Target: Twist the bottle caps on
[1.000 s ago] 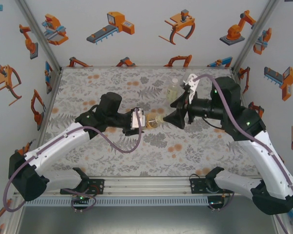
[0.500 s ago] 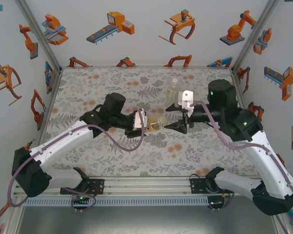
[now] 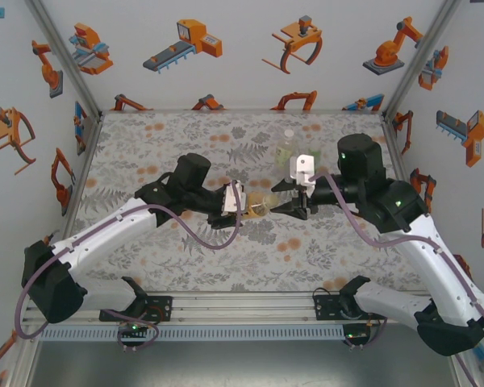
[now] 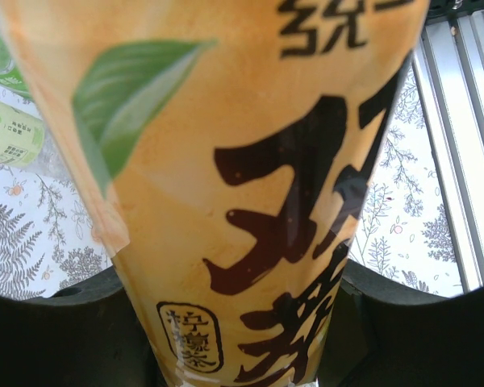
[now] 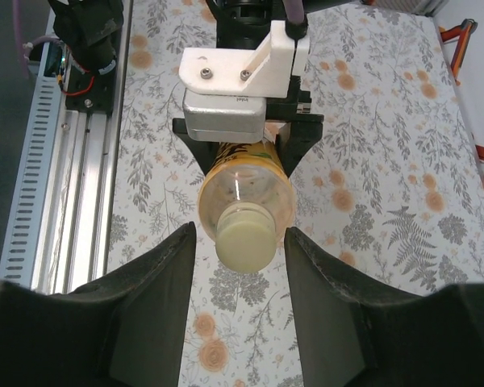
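My left gripper is shut on the amber bottle, which it holds level above the table, neck toward the right arm. The yellow label with dark lettering sits between the black fingers. A pale yellow cap is on the bottle's neck. My right gripper is open, one finger on each side of the cap, with a narrow gap on both sides. From above, its fingertips meet the bottle's neck end.
A pale yellowish bottle stands upright at the back, just behind the right wrist. Another bottle with a light green label shows at the left edge of the left wrist view. The aluminium rail runs along the near edge.
The right gripper has shifted toward the near edge, turned to line up with the bottle's neck, and narrowed its jaws around the cap. The left arm has carried the bottle slightly right.
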Available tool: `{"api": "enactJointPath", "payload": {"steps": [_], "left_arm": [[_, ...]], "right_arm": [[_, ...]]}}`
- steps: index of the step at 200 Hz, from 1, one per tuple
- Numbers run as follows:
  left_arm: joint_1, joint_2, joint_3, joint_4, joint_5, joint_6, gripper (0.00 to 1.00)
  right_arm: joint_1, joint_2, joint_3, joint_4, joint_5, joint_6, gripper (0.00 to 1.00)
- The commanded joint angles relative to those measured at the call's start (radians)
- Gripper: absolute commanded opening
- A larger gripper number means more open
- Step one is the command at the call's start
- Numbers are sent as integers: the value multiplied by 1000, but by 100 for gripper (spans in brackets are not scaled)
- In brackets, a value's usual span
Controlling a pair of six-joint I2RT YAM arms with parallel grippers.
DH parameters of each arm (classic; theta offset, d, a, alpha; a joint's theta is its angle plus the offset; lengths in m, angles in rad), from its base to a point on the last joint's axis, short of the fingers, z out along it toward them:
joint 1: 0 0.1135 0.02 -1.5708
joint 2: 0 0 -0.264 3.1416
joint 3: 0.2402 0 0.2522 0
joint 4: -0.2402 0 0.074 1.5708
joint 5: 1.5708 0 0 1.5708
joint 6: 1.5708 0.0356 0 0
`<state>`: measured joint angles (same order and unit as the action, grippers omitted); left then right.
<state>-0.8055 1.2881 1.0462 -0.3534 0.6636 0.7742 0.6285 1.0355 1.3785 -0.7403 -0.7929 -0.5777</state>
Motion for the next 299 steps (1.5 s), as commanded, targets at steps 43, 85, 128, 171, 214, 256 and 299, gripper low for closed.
{"api": "enactJointPath", "payload": {"steps": [43, 85, 128, 171, 214, 256, 299], "left_arm": [[-17, 6, 37, -9, 27, -1, 0], [-23, 5, 34, 12, 1, -16, 0], [-29, -7, 3, 135, -106, -72, 0], [-38, -11, -10, 223, -220, -101, 0], [-46, 3, -17, 286, -275, -117, 0], [-46, 17, 3, 260, -254, -92, 0], [-43, 28, 19, 214, -255, -61, 0]], "right_arm": [[20, -4, -32, 25, 21, -21, 33], [22, -6, -52, 56, 67, 81, 13], [22, -9, -159, 276, 278, 696, 0], [22, -50, -339, 397, 571, 1529, 0], [13, -20, -340, 297, 604, 1827, 0], [16, -1, -356, 369, 584, 1876, 3], [16, 16, -267, 300, 610, 1759, 33]]}}
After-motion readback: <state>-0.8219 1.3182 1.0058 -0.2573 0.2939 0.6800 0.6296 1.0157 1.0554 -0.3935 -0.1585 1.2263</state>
